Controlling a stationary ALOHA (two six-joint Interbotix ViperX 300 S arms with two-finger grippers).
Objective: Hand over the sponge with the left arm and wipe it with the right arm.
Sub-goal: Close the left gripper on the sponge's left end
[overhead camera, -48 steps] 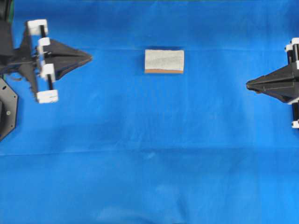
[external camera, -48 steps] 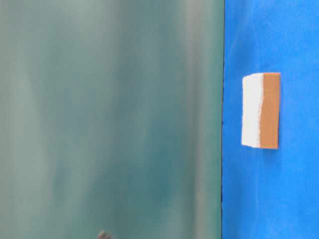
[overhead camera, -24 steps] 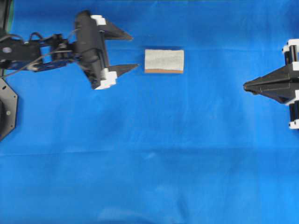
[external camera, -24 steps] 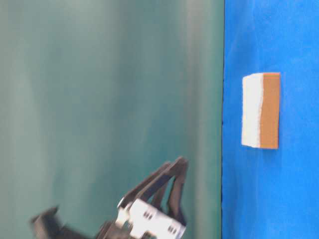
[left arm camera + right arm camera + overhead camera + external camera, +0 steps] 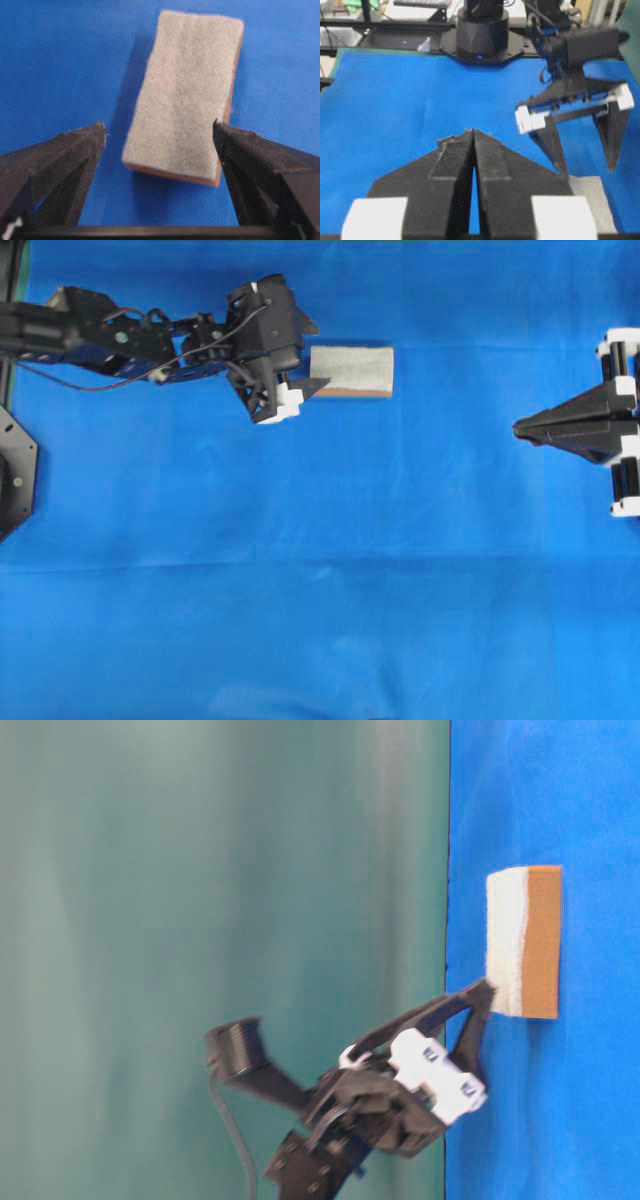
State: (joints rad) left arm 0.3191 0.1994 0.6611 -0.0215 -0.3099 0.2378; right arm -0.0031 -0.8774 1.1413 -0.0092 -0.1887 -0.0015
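Here, a big blue cloth [image 5: 320, 590] covers the whole table. The left arm [image 5: 110, 335] is the biggest thing on it. It is long and black with loose cables, and it reaches in from the left side in the overhead view. The right arm [image 5: 600, 425] shows only at the right edge, well apart from the sponge.

The left gripper [image 5: 160, 135] hangs at the near end of the sponge. Its jaws are spread wide. One pointed finger [image 5: 65, 155] is on each side of the sponge's end, and the wrist view shows the right finger right against the sponge's edge.

The right gripper [image 5: 473, 135] has its jaws pressed together, holding nothing.

The sponge [image 5: 352, 370] is the smallest thing. It lies flat on the cloth near the top middle, grey-white side up, with a thin orange-brown layer under it.
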